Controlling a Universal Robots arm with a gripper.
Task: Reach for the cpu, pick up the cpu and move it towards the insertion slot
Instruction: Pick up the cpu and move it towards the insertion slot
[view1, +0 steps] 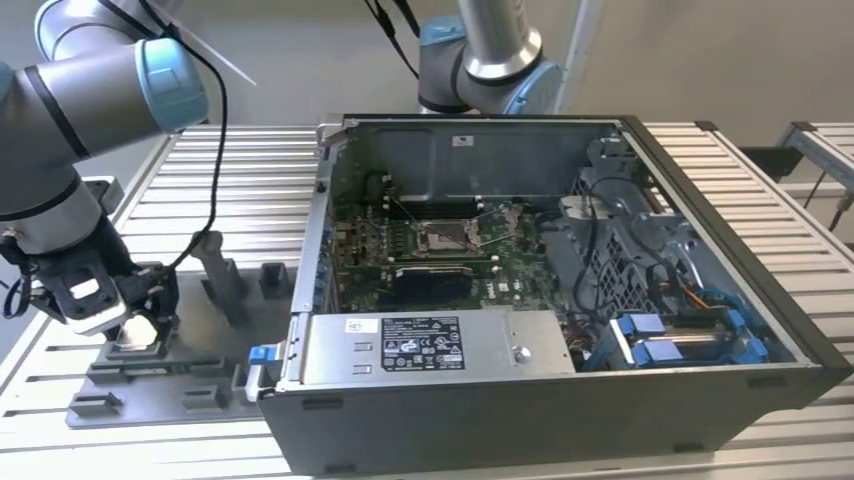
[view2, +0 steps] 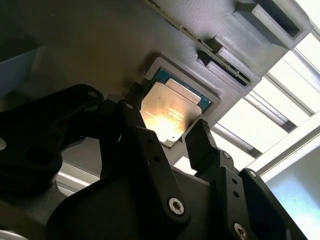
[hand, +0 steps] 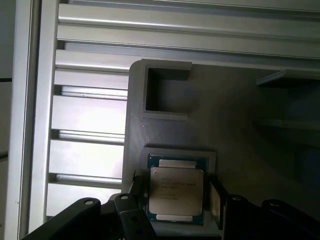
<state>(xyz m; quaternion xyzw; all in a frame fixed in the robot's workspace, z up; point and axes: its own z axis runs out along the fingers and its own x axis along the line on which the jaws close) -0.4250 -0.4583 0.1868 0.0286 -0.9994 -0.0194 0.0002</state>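
At the lower left of the exterior view we see the arm (view1: 54, 150) bent down over the slatted metal worktop (view1: 234, 165). Its gripper (view1: 138, 328) is lowered onto a grey fixture plate (view1: 200, 395) near the worktop's front left corner.

In both wrist views the cpu (hand: 176, 192) lies flat in a shallow square recess (hand: 212, 156) of that plate, with its silvery metal top facing up. Its green board shows past the metal top at two opposite ends, so we read its slightly longer axis as running alongside the fingers (hand: 215, 197). These stand open beside the other two edges, one black finger on each side. The chip sits level in the recess, not lifted. A walled pocket (hand: 165, 95) is moulded into the plate just beside the recess, with the plate's edge and bare slats near it.

Moving right in the exterior view, upright grey blocks (view1: 220, 285) stand on the plate between the gripper and the computer case (view1: 534, 410). The case lies on its side with the open face up, and its left wall rises between the plate and the green motherboard (view1: 354, 260). The insertion slot (view1: 441, 235) sits about mid-board, well apart from the cpu, with a black rectangular patch (view1: 427, 285) just below it in the frame. A silver power supply (view1: 427, 345) lines the case's near edge, and blue clips (view1: 667, 345) sit at the lower right. Bare slats run on to the right, and a pale wall closes the room behind.
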